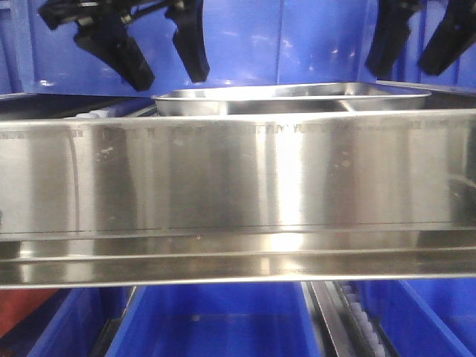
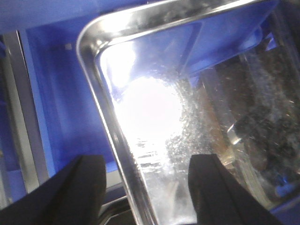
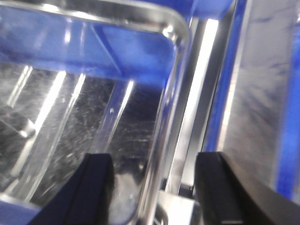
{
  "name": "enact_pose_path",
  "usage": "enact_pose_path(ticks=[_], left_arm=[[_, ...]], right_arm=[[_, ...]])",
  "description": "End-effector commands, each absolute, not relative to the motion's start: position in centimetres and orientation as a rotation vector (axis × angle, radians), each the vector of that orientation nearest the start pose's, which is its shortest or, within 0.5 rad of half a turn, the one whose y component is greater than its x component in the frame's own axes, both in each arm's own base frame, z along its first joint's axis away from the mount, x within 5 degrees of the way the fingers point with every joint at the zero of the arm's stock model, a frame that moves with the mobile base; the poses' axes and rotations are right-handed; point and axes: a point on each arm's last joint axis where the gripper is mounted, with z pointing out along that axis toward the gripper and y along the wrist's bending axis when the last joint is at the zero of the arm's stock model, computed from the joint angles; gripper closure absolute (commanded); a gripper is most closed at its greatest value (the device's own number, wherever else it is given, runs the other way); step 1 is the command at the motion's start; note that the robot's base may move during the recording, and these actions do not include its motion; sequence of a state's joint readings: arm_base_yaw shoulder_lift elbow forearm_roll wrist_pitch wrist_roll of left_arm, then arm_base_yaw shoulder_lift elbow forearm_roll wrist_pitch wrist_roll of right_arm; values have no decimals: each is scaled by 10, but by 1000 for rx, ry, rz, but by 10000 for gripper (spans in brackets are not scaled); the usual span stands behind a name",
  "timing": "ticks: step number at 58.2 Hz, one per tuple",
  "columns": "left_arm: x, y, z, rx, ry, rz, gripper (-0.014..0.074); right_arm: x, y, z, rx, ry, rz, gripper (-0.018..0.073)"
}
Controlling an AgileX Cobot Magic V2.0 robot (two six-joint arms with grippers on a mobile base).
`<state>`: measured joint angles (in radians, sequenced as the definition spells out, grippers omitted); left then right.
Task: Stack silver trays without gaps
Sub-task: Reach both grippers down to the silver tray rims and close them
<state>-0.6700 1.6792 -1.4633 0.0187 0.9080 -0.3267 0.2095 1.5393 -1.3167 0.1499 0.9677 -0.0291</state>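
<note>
- The left fingers (image 2: 86,197) hung wide apart over the left rim of the silver tray (image 1: 297,100), holding nothing.
- That tray sat behind the shelf rail (image 1: 238,186), with a blue bin (image 1: 216,320) lower down.
- The right fingers (image 3: 98,187) gaped likewise over its right rim, empty.
- Stacking looked unfinished; I could not tell whether a second tray lay nested inside.

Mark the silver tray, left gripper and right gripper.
silver tray (image 1: 201,104), front view, near side wall.
left gripper (image 1: 172,77), front view, gap between fingertips.
right gripper (image 1: 404,71), front view, gap between fingertips.
</note>
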Motion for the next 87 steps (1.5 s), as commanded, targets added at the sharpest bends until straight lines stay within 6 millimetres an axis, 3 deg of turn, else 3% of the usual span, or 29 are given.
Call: enact_pose_path(ticks=[1, 55, 67, 75, 82, 87], left_arm=[[291, -230, 309, 445, 2599, -335, 288], [297, -235, 297, 447, 2613, -323, 288], [298, -237, 293, 441, 2629, -334, 297], [299, -238, 288, 440, 2651, -332, 410], [298, -238, 288, 441, 2659, -328, 639], [298, -237, 287, 442, 2668, -322, 602]], right_arm=[[318, 79, 313, -237, 2654, 249, 283], [334, 83, 288, -219, 2698, 267, 286], [334, 83, 288, -219, 2698, 267, 396], [335, 83, 288, -218, 2696, 267, 508], [335, 83, 288, -218, 2696, 267, 632], [335, 83, 288, -218, 2696, 267, 640]])
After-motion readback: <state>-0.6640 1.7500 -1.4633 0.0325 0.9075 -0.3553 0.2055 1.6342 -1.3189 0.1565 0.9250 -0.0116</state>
